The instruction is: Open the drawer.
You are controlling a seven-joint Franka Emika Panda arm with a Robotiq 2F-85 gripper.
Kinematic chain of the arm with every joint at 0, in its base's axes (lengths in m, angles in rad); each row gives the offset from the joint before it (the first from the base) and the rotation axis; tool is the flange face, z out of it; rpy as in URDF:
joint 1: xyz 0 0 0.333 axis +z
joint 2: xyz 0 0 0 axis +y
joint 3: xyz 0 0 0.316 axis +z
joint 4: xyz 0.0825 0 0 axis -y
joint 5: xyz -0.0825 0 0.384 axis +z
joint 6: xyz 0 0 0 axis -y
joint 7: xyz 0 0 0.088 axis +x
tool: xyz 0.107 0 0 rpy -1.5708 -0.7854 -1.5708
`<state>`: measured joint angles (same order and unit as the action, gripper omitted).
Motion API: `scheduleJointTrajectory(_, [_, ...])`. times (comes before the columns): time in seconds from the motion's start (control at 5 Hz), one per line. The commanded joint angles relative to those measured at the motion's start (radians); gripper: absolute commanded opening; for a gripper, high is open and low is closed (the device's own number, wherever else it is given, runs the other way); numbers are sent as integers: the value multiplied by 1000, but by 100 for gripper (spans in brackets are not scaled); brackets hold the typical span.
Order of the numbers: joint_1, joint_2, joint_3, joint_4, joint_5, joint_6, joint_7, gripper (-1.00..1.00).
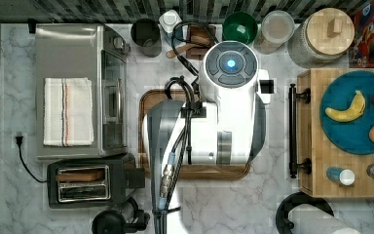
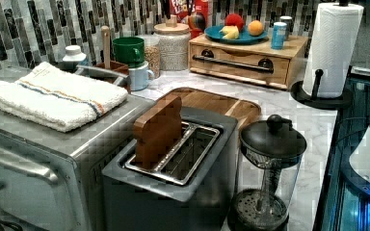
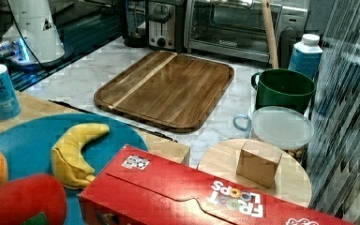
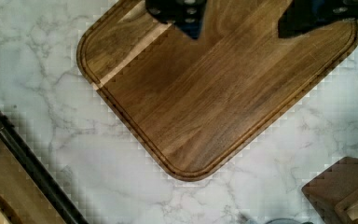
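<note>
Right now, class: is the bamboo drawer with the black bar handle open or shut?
Shut. In the left view the drawer front sits flush with its box, bar handle untouched.

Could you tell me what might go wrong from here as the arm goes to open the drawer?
1. The gripper hangs open over the brown tray, away from the drawer; a low approach could clip the tray's rim.
2. Pulling the black handle hard could shift the box and topple the blue plate and shakers on top.
</note>
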<state>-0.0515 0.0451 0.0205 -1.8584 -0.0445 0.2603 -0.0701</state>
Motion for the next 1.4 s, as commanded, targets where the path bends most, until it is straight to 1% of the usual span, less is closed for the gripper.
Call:
scheduleJointTrajectory(0.2, [-1,2,1,0,-1,2,-2,100])
scheduleJointTrajectory(0.4, [-14,4,-7,-7,35,16,-60,100])
scheduleJointTrajectory(0.6, [-28,-26,-14,-94,10,91,-190,100])
scheduleJointTrajectory(0.8, [-57,-69,-23,-182,-16,166,-343,100])
scheduleJointTrajectory(1.0, [-76,-83,-58,-230,-18,200,-496,100])
scheduleJointTrajectory(1.2, [-93,-64,-89,-237,-54,218,-648,100])
scheduleJointTrajectory(1.4, [-89,-45,-140,-248,-85,264,-772,100])
